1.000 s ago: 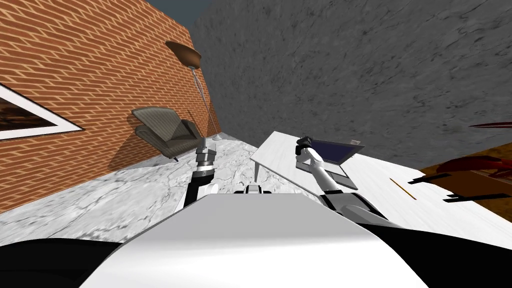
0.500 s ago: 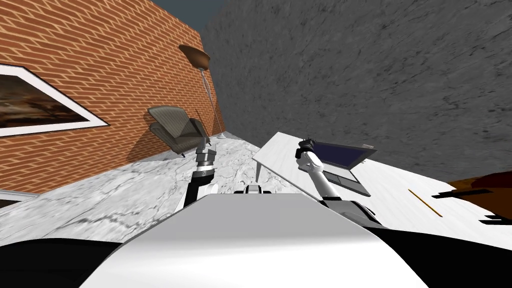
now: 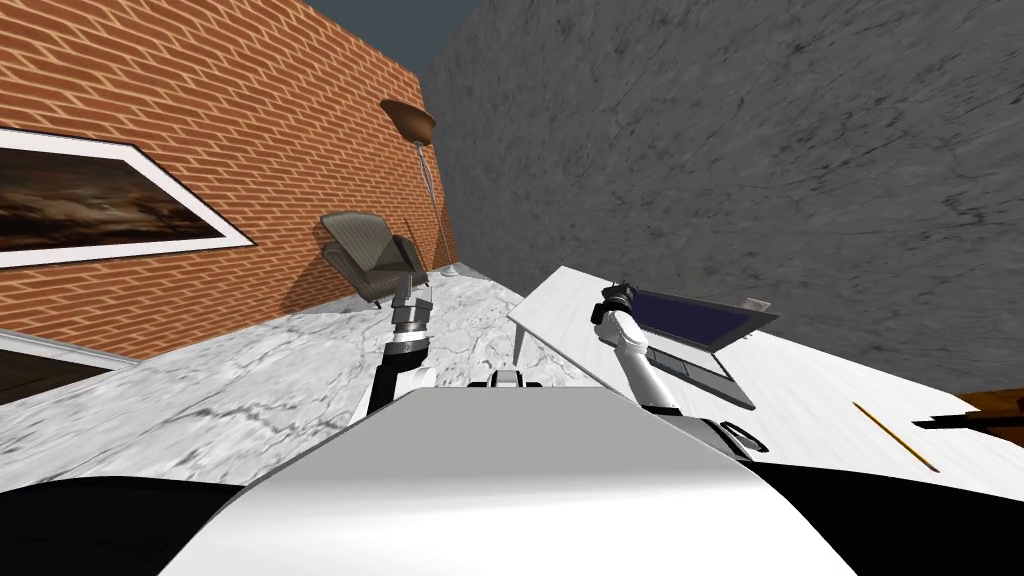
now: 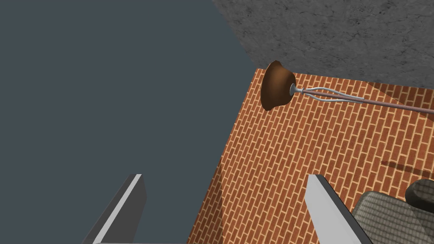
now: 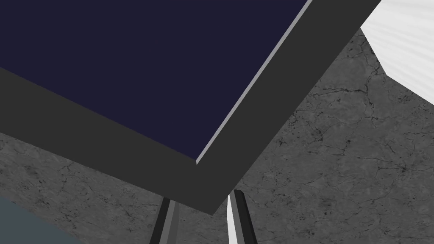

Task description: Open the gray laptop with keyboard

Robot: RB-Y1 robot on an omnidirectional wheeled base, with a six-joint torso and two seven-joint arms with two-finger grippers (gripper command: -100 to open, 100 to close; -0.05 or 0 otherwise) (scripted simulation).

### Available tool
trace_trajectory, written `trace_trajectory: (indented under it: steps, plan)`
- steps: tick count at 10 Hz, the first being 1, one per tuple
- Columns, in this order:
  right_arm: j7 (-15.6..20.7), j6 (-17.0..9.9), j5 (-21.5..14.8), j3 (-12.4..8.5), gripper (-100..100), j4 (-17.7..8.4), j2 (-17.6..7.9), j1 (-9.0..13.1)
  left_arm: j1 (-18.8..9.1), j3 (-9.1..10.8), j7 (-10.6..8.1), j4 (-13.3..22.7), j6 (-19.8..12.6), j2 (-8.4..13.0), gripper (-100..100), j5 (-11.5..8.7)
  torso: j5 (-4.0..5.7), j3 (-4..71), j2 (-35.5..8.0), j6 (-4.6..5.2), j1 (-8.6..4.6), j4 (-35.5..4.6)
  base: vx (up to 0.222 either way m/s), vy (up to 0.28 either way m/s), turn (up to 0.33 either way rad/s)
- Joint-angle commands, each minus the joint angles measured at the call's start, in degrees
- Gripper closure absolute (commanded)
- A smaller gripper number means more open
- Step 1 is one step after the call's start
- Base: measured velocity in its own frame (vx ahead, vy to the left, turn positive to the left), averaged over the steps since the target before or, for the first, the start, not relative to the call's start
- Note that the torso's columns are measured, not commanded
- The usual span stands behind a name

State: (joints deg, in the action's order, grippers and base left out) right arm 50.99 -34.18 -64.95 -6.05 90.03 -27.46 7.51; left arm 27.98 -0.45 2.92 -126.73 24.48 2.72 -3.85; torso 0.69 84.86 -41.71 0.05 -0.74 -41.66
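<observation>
White, smooth rectangular worktop (image 3: 840, 400) along the grey, stone-textured wall (image 3: 750, 150) carries the slim gray laptop (image 3: 700, 372) near the edge facing the robot. Its flat, dark-framed lid (image 5: 127, 63) with a navy screen stands part-raised over the keyboard deck. Right jaws appear partly open at the lid's near corner.

Hazards:
- The thin, hard corner may slip from the narrow blades.
- A one-corner pull may twist the lid.
- The light deck may lift or skid on the smooth top, toward the thin yellow pencil (image 3: 895, 438).

Left jaws stand wide open, empty, raised over the marbled floor (image 3: 250, 400).
</observation>
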Motion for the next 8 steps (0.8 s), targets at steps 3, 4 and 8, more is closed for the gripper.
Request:
trace_trajectory:
  steps: [3,4,8]
  plan:
    - [-4.71,0.45,-8.17,-3.23,100,1.03,3.50,-3.40,0.01,0.00,0.00,0.00,0.00,0.00,0,0.00,-0.16,0.05,0.03,0.10,-0.04,-0.16,-0.001,-0.008,0.068]
    - [-5.40,0.45,-10.23,-3.51,100,1.03,3.90,-4.20,0.00,0.00,0.00,0.00,0.00,0.00,0,0.00,-0.06,0.03,0.03,-0.14,-0.06,-0.08,-0.011,-0.051,0.179]
    - [-9.13,0.58,-16.67,-6.56,100,3.07,7.12,-7.50,0.00,0.00,0.00,0.00,0.00,0.00,0,0.00,-0.09,0.04,0.06,-0.14,0.01,-0.10,-0.007,-0.021,0.110]
